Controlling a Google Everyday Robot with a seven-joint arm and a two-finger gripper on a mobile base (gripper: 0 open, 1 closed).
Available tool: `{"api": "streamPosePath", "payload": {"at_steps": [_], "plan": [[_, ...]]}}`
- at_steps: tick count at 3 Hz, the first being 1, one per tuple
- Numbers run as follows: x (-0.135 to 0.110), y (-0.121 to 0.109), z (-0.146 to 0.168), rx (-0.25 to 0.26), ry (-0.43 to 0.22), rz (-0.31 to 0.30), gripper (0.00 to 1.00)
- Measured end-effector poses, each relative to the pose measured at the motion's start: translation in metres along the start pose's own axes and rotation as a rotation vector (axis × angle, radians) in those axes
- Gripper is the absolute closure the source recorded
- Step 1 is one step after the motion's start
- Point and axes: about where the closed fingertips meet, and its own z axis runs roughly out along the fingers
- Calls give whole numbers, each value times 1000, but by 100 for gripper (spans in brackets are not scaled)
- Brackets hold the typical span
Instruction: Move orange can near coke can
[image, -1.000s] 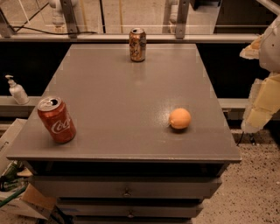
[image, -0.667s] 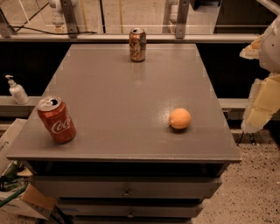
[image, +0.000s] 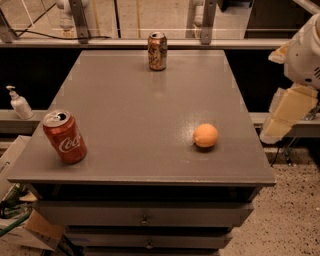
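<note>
Grey worktop (image: 130, 115) over drawers (image: 100, 214), speckled floor (image: 295, 220) to the right, a pump bottle (image: 20, 103) on a ledge to the left.
The orange can (image: 157, 51) stands upright at the far edge, and the coke can (image: 64, 137) stands at the near left corner, well apart from it. The tool (image: 287, 114) hangs beyond the worktop's right side, well apart from the orange can. It is spread.

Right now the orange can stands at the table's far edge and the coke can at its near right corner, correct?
No: the camera view shows the coke can at the near left corner. The orange can does stand at the far edge. The tool hangs beyond the table's right side.
</note>
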Motion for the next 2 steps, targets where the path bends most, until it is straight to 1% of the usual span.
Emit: {"api": "streamPosePath", "payload": {"at_steps": [1, 2], "plan": [[-20, -38, 30, 62, -84, 77, 0], [-48, -82, 65, 79, -191, 187, 0]]}}
